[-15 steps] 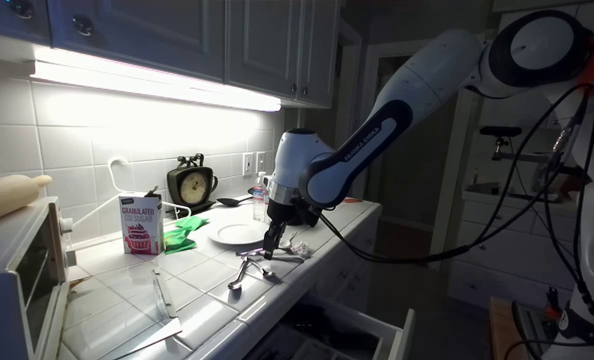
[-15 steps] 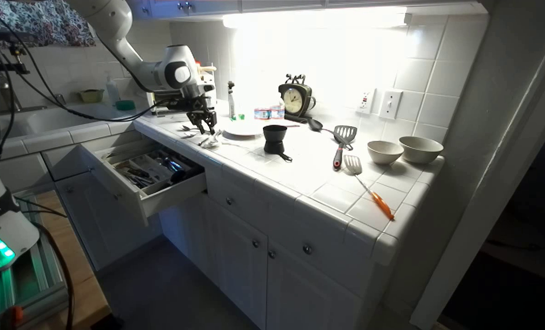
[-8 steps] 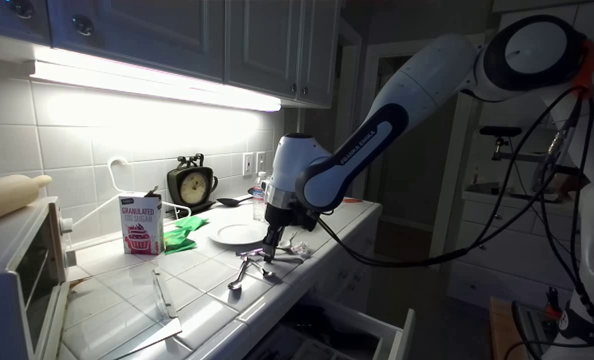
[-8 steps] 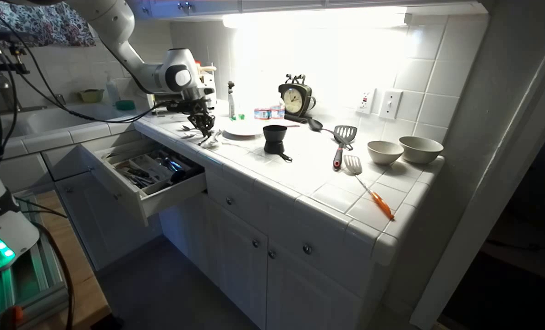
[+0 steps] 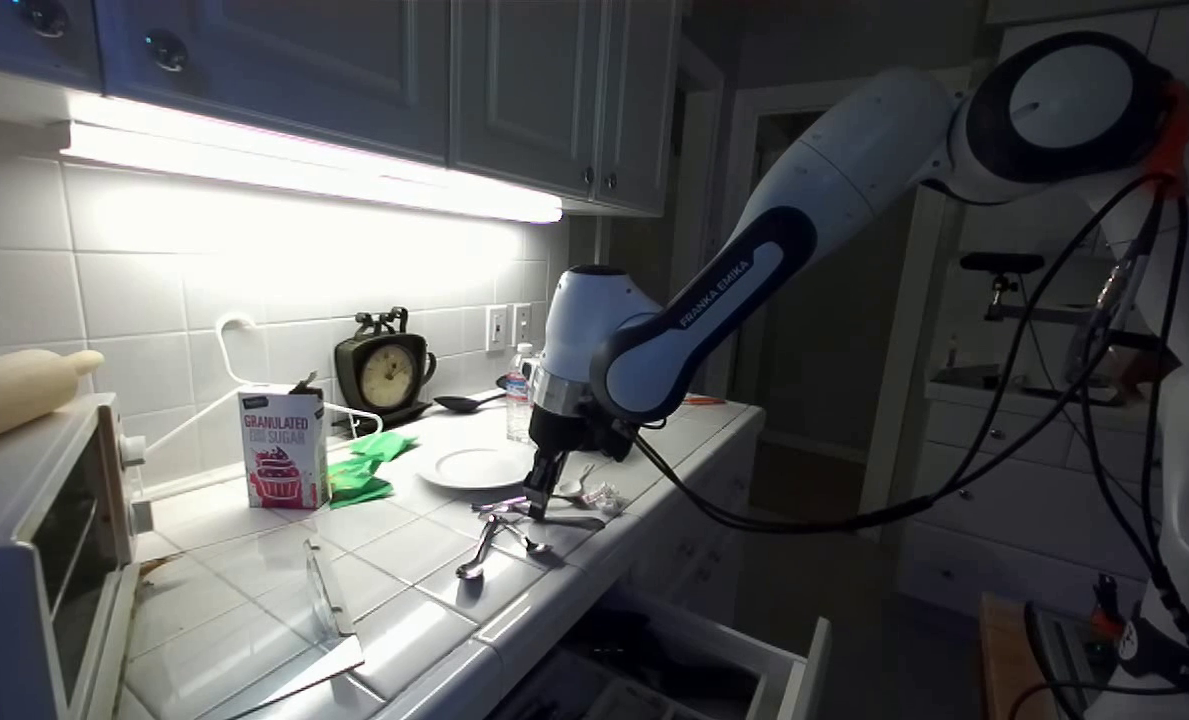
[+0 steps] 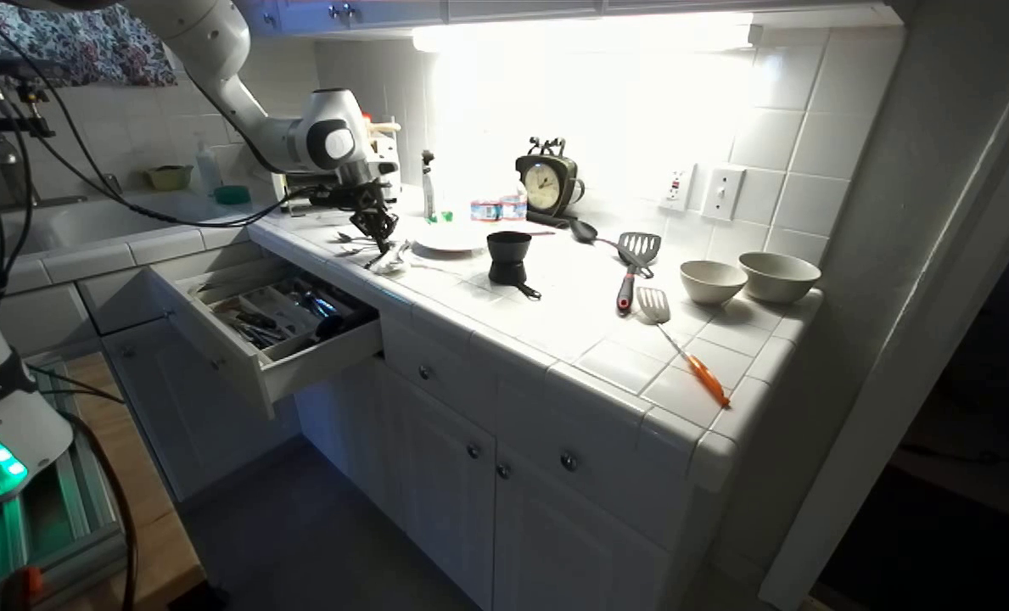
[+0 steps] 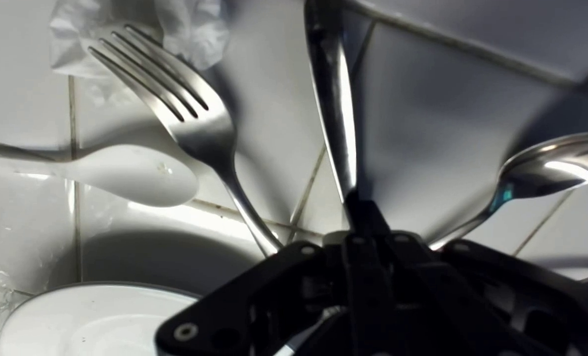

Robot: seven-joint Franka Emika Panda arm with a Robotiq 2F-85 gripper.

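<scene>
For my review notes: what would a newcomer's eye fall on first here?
Probably the glaring under-cabinet light along the tiled wall, then the white Franka arm stretched over the counter. Its gripper points down, shut at the narrow end of a shiny metal utensil, with a fork lying beside it. Below, a cutlery drawer stands open.

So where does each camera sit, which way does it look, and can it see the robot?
An exterior view: near the toaster oven, looking along the counter toward a doorway; arm and end effector show.
An exterior view: near the orange spatula handle, looking across the counter, sink at the picture's left; arm and green-lit base show.
Wrist view: on the arm, looking down at cutlery; only the end effector shows.
Both exterior views share the clock and plate.
</scene>
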